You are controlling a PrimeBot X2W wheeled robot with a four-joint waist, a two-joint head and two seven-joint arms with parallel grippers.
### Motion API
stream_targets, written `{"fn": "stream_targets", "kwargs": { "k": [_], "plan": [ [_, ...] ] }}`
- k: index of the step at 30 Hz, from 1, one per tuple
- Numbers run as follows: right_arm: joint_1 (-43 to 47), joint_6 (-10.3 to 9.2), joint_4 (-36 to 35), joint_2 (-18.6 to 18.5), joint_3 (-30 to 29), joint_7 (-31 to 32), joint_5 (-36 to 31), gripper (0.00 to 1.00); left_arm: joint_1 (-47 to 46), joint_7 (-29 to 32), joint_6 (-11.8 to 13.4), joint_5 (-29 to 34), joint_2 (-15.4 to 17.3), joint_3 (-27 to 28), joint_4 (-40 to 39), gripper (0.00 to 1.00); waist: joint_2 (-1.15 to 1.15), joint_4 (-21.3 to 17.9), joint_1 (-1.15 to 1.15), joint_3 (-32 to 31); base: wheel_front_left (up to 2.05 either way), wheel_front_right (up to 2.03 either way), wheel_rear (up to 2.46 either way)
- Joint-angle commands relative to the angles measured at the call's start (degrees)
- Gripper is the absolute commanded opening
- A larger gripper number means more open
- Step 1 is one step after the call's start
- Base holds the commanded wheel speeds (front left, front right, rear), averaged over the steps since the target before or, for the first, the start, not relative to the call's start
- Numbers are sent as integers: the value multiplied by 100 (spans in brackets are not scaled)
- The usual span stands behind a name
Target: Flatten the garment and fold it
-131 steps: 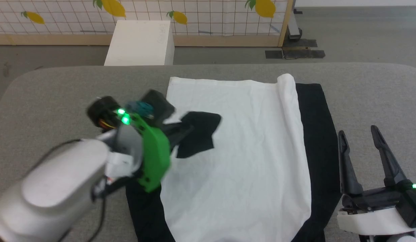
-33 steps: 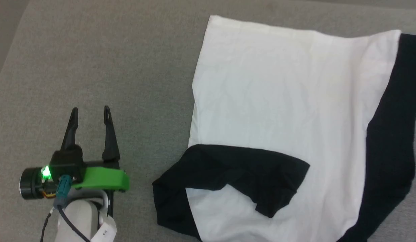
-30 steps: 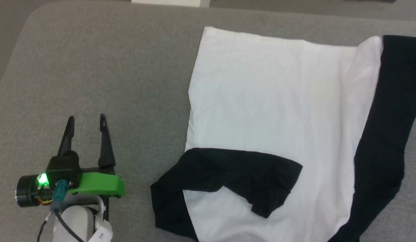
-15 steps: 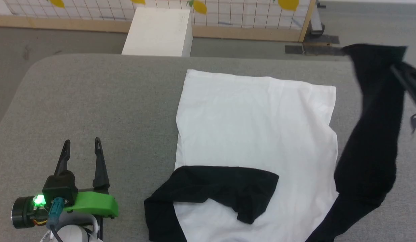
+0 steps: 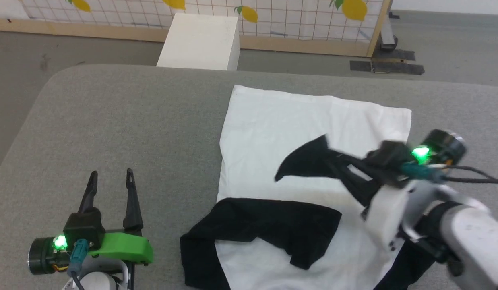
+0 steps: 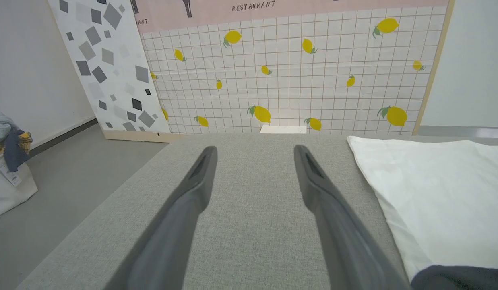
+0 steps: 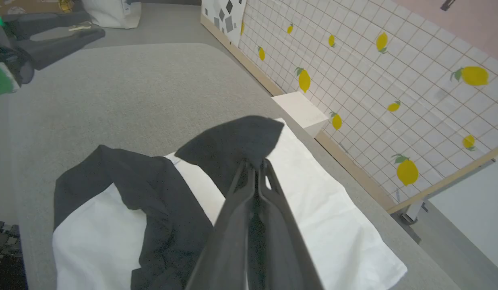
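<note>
The right gripper (image 7: 255, 164) had its jaws pressed together on the edge of a black sleeve (image 5: 303, 163), so the cloth hung as a pointed flap above the white body of the garment (image 5: 273, 117). It seemed to carry this sleeve inward, toward 9 o'clock, for a side fold. The other sleeve (image 5: 273, 219) lay across the body at 6 o'clock. The garment lay spread on the grey table (image 5: 132, 121). At its 8 o'clock the left gripper (image 5: 111, 173) rested with jaws wide and empty, apart from the cloth, probably to leave room.
</note>
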Motion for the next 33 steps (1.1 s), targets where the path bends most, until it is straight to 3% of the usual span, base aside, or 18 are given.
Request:
{"fn": "stream_targets", "kwargs": {
  "k": [1,7,19,20,21,22,27,33],
  "plan": [
    [-186,-9,191,107,261,-81,-77,0,-127,-26,-33,19,-34,-25,9,100,0,130,0,145,0,0,0],
    [-457,-9,1427,647,1123,-550,-213,0,-319,-26,-59,-7,-111,-96,93,100,0,322,0,386,0,0,0],
    [-326,-9,3863,1639,2233,-1479,-274,0,-486,-26,-55,-38,-203,-95,207,100,0,388,0,618,0,0,0],
    [-344,-9,3972,1693,2290,-1569,-244,7,-490,-26,-57,-31,-205,-79,226,100,0,361,0,599,0,0,0],
    [-366,-9,4034,1729,2316,-1638,-196,29,-490,-26,-58,-23,-204,-61,241,100,0,331,0,575,0,0,0],
    [-413,-9,4056,1759,2331,-1757,-140,100,-488,-26,-60,-6,-190,-35,259,100,0,290,0,538,0,0,0],
    [-635,-9,3753,1659,2176,-2232,22,100,-478,-26,-50,69,-55,113,316,100,0,84,0,286,0,0,0],
    [-588,-9,2806,1366,1317,-2688,-114,100,-759,-26,-140,142,219,189,459,100,0,-179,0,58,0,0,0]
  ]
}}
